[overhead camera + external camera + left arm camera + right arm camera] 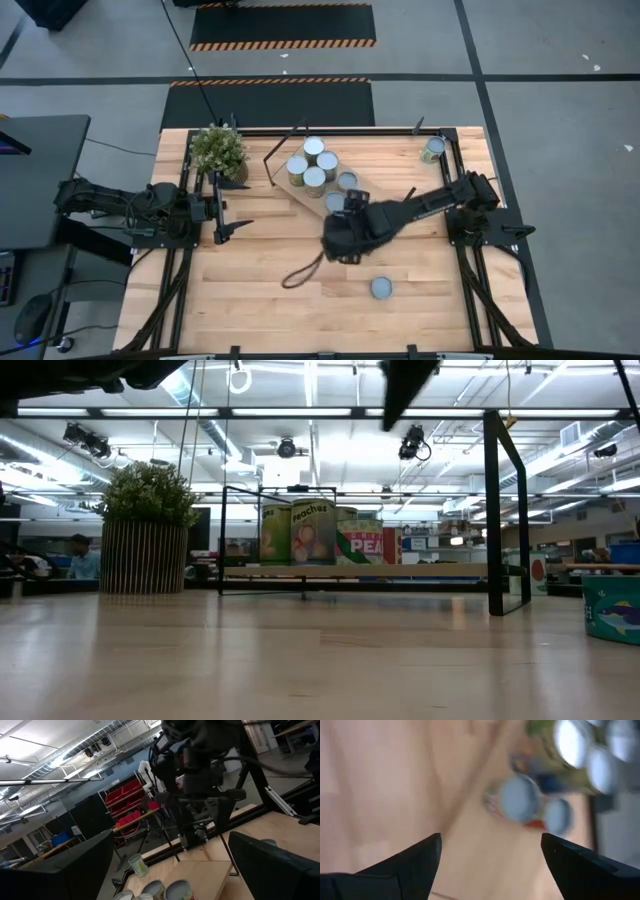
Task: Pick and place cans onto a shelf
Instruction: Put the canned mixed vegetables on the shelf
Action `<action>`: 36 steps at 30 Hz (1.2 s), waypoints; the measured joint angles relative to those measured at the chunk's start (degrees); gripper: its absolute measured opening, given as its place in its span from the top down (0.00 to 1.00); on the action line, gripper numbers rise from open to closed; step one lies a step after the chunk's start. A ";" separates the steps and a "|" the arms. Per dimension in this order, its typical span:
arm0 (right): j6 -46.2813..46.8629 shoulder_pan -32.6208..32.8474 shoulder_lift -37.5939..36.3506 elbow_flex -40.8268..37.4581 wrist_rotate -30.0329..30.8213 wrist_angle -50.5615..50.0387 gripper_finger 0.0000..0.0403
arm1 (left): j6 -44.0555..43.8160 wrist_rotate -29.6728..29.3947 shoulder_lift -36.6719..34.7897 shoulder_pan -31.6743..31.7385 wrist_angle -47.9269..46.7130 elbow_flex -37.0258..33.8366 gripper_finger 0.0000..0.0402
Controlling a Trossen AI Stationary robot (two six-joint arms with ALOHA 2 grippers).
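Overhead and wrist views of the can-shelving task, taken between grasps. Your right gripper hangs over the middle of the desk with its jaws spread wide and nothing between them; the right wrist view shows bare wood in the gap and blurred can tops ahead of the fingertips. The shelf lies just beyond the jaws, angled across the far half of the desk, and already carries a cluster of cans at its far end, with two more trailing toward the gripper. In the low view these stand in a row on the board, labels facing the camera.

Two cans are not yet shelved, by the look of it: a loose can on the desk, near the jaws on their near side, and a corner can well apart from them at the far right edge. The step in hand therefore reads as the reach for the next can, most likely the loose one, since it is closest.

For that move you would swing the open jaws back over the loose can, centre it in the gap, descend and close on its sides. Watch the dark cable loop hanging from the gripper.

Your left gripper waits at the left edge, beside the potted plant; its jaws are open.
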 joint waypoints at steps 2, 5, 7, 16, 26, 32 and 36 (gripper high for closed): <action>3.27 1.60 0.01 0.00 4.16 -4.91 0.13 | 0.00 -0.01 0.01 0.00 0.01 0.00 0.01; 8.34 3.18 -1.00 0.00 7.27 -8.90 0.13 | -0.02 0.00 0.01 0.00 -0.01 0.00 0.01; 10.19 4.25 -2.76 0.00 7.29 -8.65 0.14 | -0.02 0.00 0.01 0.00 0.00 0.00 0.01; 17.89 9.32 -12.09 -2.87 13.66 -10.88 0.14 | -0.02 0.00 0.00 0.00 -0.01 0.00 0.01; 23.62 -1.81 -31.56 -24.61 13.46 -9.11 0.14 | -0.40 0.01 0.01 0.00 -0.01 0.00 0.01; 17.20 -18.26 -42.15 -34.26 9.80 0.15 0.14 | -0.04 0.00 0.00 0.00 -0.06 0.00 0.01; 10.48 -31.81 -44.54 -37.12 1.79 8.02 0.14 | 0.02 0.01 0.01 0.00 -0.10 0.00 0.01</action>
